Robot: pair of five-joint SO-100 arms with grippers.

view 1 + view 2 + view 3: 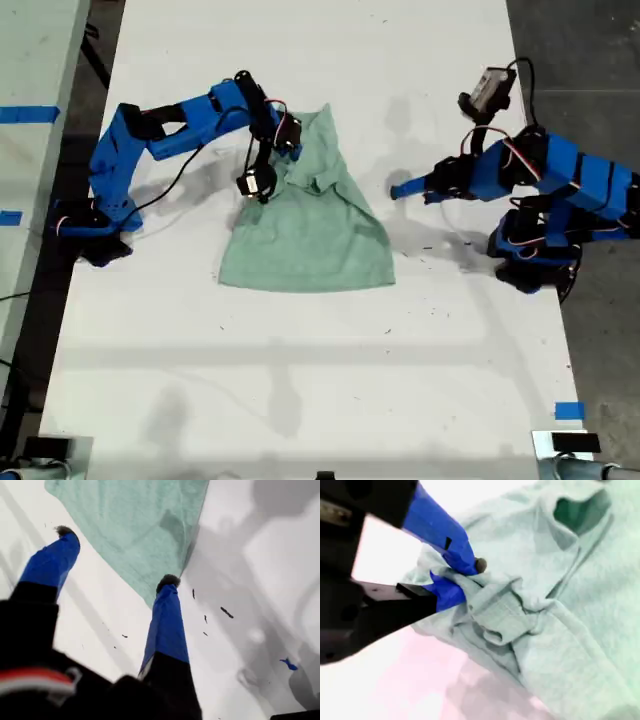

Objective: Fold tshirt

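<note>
Exterior view: pale mint-green cloth tshirt (315, 225) lies on white table (300, 400) between both arms.

First wrist view: first gripper (115, 555) jaws wide, empty, tshirt (135, 525) just beyond tips.

Second wrist view: second gripper (462, 580) pinches bunched tshirt (545, 630) edge.

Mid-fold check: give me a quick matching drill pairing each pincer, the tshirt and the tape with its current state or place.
Column 1:
1. my first pincer
2. my second pincer
3. tshirt
4. blue tape

Column 2:
A. bunched at one edge, not yet folded flat
B. open, holding nothing
C. stuck on the table near the exterior view's lower right
D. clamped on cloth

Pairs: 1-B, 2-D, 3-A, 4-C
</note>
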